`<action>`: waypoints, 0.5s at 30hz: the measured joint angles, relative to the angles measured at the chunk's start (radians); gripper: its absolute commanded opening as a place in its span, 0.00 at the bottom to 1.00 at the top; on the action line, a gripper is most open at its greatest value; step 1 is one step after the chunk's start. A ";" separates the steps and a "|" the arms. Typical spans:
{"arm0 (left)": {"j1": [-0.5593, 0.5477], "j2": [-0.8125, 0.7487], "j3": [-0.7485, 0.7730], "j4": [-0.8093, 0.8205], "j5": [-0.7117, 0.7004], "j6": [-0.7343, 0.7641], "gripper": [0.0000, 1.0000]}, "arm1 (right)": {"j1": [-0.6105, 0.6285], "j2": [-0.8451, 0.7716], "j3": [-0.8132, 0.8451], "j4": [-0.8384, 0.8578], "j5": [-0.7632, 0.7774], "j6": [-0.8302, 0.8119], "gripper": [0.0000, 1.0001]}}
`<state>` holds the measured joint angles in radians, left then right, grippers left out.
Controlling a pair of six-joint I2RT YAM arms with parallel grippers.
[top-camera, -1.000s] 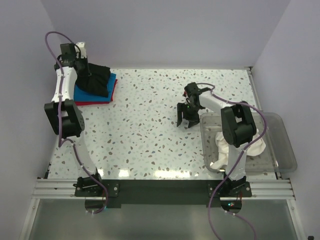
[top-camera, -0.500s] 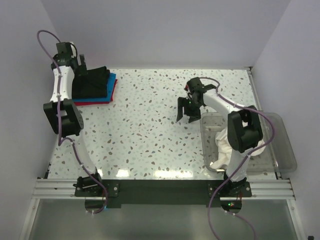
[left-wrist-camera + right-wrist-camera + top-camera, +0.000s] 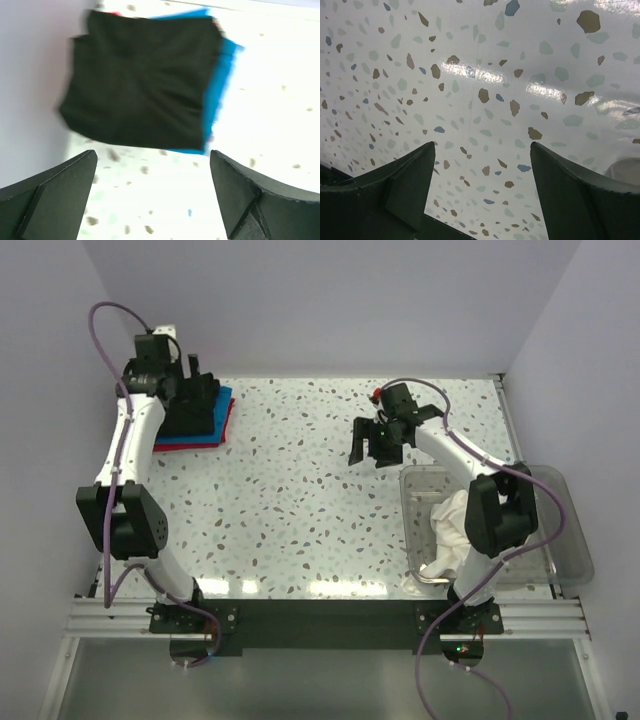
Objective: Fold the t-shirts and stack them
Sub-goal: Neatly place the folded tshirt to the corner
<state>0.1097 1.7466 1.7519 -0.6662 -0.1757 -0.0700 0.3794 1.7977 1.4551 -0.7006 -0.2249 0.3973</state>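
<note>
Jaws, left: stood wide apart and empty, hanging over the stack at the far left corner of the table.
Jaws, right: were apart with nothing between them, above bare speckled table just beyond the far left corner of the clear bin.
Black t-shirt: lay folded on top of the stack, close to the left wall. The left wrist view showed it blurred.
Blue t-shirt: lay folded under the black one, its edge showing along the right side.
Red t-shirt: was at the bottom of the stack, seen only as a thin strip along the near and right edges.
White t-shirts: were crumpled and unfolded inside the bin at the near right of the table, partly hidden by the right arm.
Stack and bin: sat well apart, on opposite sides of the table.
</note>
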 measured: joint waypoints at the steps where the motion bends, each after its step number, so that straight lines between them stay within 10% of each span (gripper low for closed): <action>1: -0.039 -0.016 -0.027 0.004 0.005 -0.005 1.00 | 0.000 0.000 0.000 0.004 0.001 -0.002 0.81; 15: -0.554 -0.218 -0.413 0.111 0.061 -0.219 1.00 | 0.000 -0.010 -0.009 0.075 0.013 -0.029 0.83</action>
<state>-0.4438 1.5284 1.3388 -0.5552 -0.1150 -0.2890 0.3794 1.7878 1.4460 -0.6254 -0.2119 0.3679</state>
